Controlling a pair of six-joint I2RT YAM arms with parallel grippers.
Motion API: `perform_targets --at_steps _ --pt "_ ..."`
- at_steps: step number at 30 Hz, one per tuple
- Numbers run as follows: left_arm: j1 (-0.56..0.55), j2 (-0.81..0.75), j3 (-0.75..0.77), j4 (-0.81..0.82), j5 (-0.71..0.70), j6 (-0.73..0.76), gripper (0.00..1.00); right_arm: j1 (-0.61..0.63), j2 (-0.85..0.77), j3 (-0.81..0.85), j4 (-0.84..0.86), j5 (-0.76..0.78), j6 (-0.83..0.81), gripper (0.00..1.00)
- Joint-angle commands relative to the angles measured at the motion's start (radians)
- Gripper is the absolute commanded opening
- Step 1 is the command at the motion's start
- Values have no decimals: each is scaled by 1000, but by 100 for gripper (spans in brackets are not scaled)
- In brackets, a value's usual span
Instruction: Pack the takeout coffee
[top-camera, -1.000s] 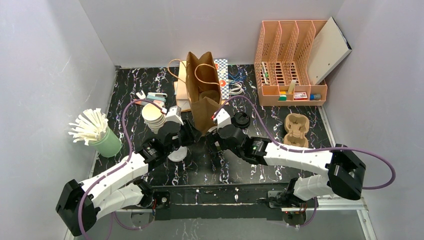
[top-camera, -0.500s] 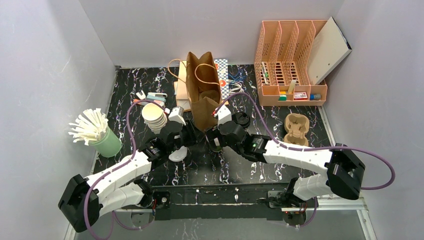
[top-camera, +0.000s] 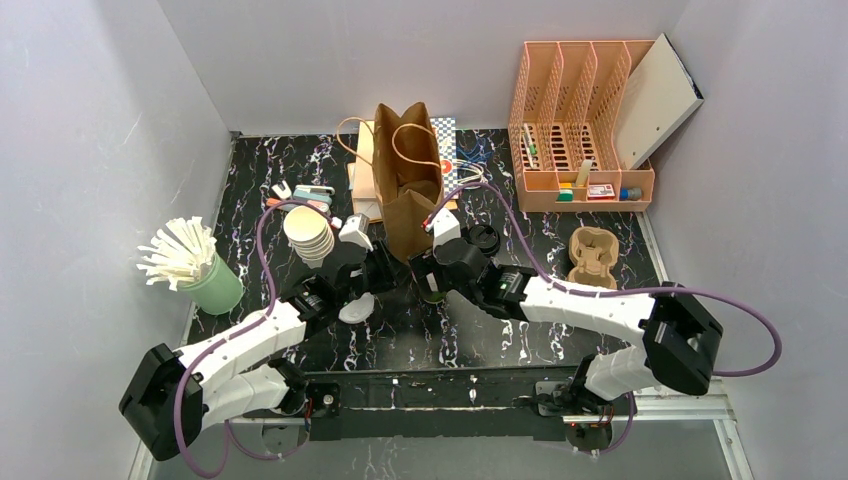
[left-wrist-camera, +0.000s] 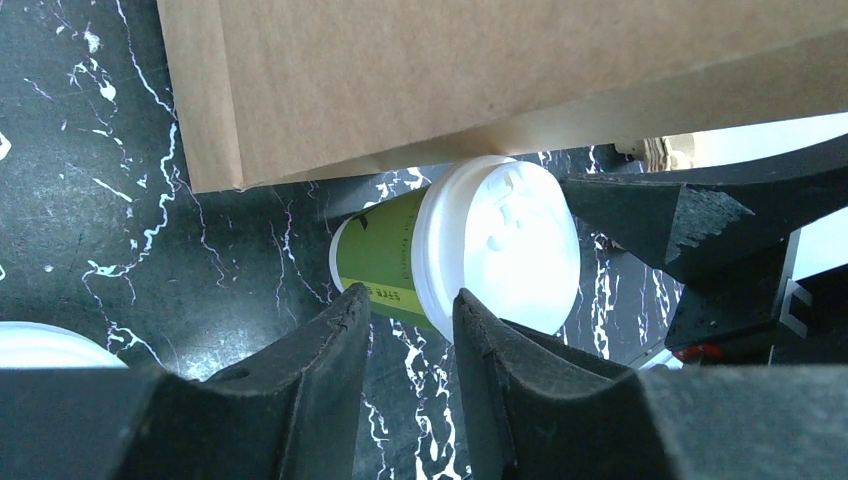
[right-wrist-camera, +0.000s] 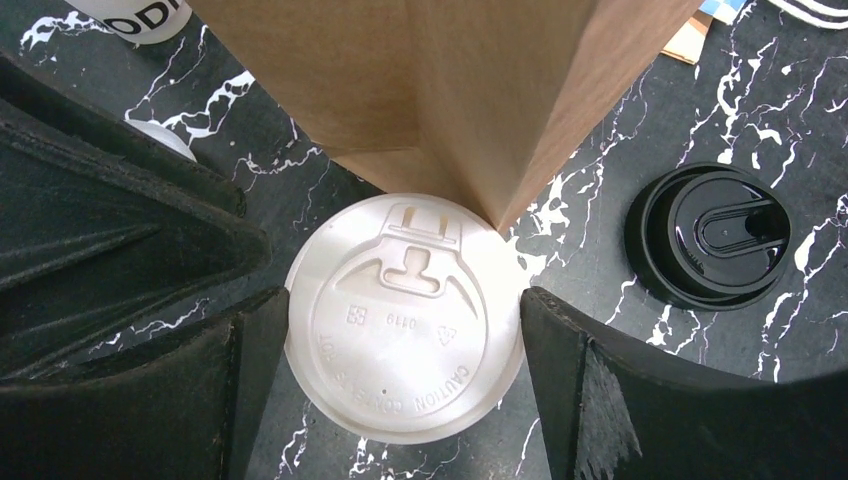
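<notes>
1. Top external view: a paper bag (top-camera: 405, 190) stands open on the table (top-camera: 470, 340), and both arms meet at its near foot. A stack of bare cups (top-camera: 308, 232) sits left of the bag, a black lid (top-camera: 484, 238) just right of it, and a cup carrier (top-camera: 590, 258) farther right.
2. The green cup (left-wrist-camera: 385, 250), white lid on, stands hard against the bag's near corner.
3. Around it the right tool (right-wrist-camera: 400, 330) is spread wide, one finger at each side of the lid's rim. Whether they press cannot be told.
4. Just short of the cup, the left tool (left-wrist-camera: 410, 300) shows a narrow gap and holds nothing.
5. From above, the green cup is almost hidden under the right tool. A loose white lid (top-camera: 355, 308) nearer than the bag is partly covered by the left arm.
6. Since a second ago both tools have edged closer to the bag's foot; bag and cups lie as before.
</notes>
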Motion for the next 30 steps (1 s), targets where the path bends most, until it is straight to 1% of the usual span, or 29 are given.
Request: perform_targets --at_steps 1,11,25,30 --pt "8 -8 -13 4 -5 -4 34 -11 11 52 31 0 11 93" --pt "14 10 -22 26 10 -11 34 -13 -7 34 16 -9 21 86" --pt "19 55 -45 112 68 -59 35 -12 -63 -71 25 -38 38 85" --pt "21 66 -45 132 84 -69 36 -12 -82 -132 76 -38 35 85"
